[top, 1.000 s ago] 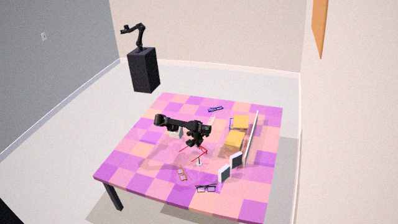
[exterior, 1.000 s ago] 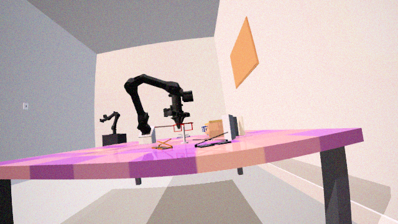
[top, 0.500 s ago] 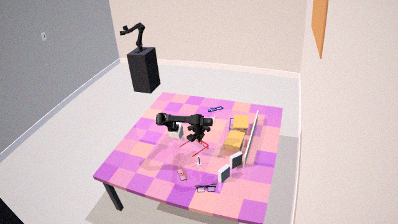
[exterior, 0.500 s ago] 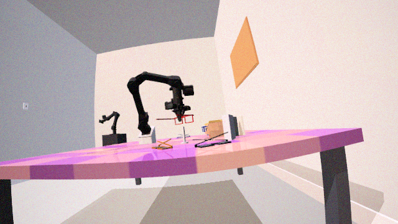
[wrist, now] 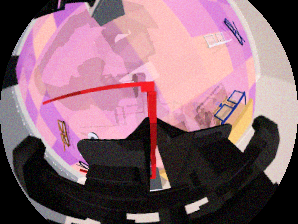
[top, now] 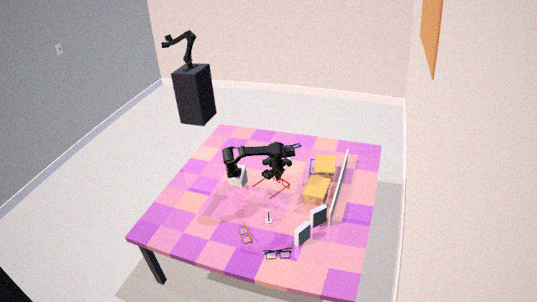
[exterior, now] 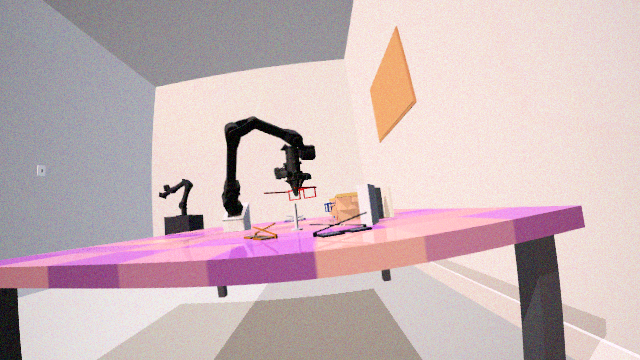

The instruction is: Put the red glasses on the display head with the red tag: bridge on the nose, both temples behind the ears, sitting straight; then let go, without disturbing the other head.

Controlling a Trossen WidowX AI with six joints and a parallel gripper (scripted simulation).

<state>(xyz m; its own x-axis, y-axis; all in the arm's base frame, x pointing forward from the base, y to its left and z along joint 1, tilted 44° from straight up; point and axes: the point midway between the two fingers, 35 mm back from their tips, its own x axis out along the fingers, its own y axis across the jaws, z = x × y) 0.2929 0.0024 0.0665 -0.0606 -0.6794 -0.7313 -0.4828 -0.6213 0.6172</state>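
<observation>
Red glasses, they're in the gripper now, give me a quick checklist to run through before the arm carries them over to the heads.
1. Grip: the gripper is shut on the red glasses, pinching the frame front. Ok.
2. Clearance: the glasses hang above the table and the small stand. Ok.
3. Temples open: both spread out behind the frame in the top view. Ok.
4. Frame level: looks roughly level in the exterior view. Ok.
5. Target identified: two tan display heads stand by the white panel; a red tag is not visible. Cannot tell.
6. Spare glasses: the orange pair and black pair lie far from the path. Ok.
</observation>
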